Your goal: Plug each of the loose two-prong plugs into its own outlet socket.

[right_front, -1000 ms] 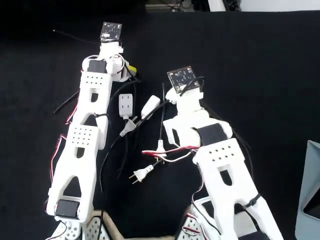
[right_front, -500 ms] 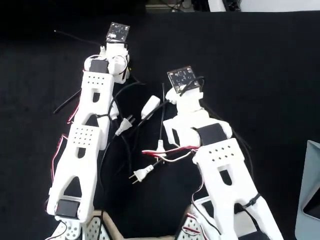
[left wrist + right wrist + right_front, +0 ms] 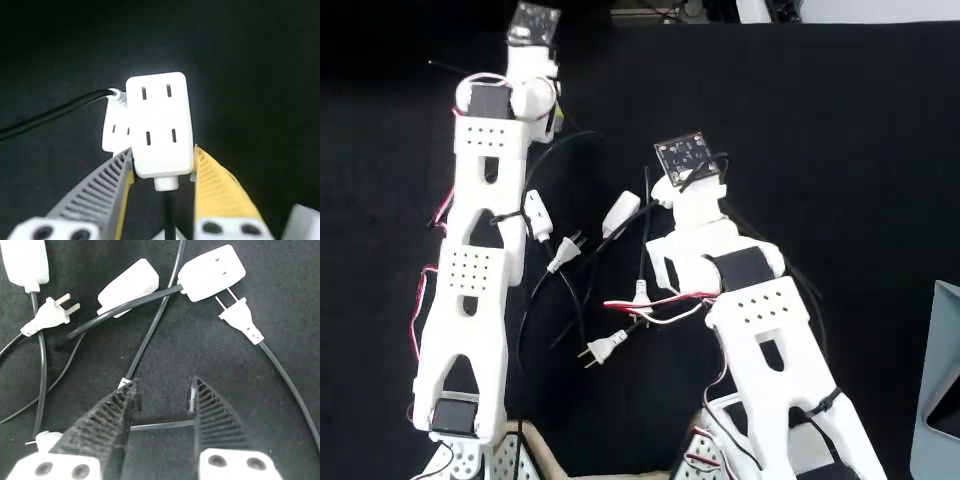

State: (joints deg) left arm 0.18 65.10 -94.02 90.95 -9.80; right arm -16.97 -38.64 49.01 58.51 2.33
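My left gripper (image 3: pixel 162 156) is shut on a white outlet socket (image 3: pixel 160 125); its four slots face the camera between the grey finger (image 3: pixel 107 185) and the yellow finger (image 3: pixel 215 185). A second white socket (image 3: pixel 115 129) on a black cord sits just behind it. In the high view the left arm (image 3: pixel 485 200) stretches to the far left, with a white socket (image 3: pixel 537 213) and a plug (image 3: pixel 565 252) beside it. My right gripper (image 3: pixel 162 390) hangs open over crossed cords. Beyond it lie a socket (image 3: pixel 212 272) with a plug (image 3: pixel 241 316) by it, a white block (image 3: pixel 129 287) and another plug (image 3: pixel 50 315).
Black cords (image 3: pixel 570 300) tangle between the two arms, and one more plug (image 3: pixel 605 347) lies near the right arm's base. A third white socket (image 3: pixel 25 260) sits at the frame's edge. A grey bin (image 3: pixel 940 390) stands at the right edge. The black cloth (image 3: pixel 840 150) lies bare at the far right.
The left arm has risen and shifted a little to the left. The socket that lay between the arms, and the plug under it, have shifted left beside that arm. The right arm has kept still.
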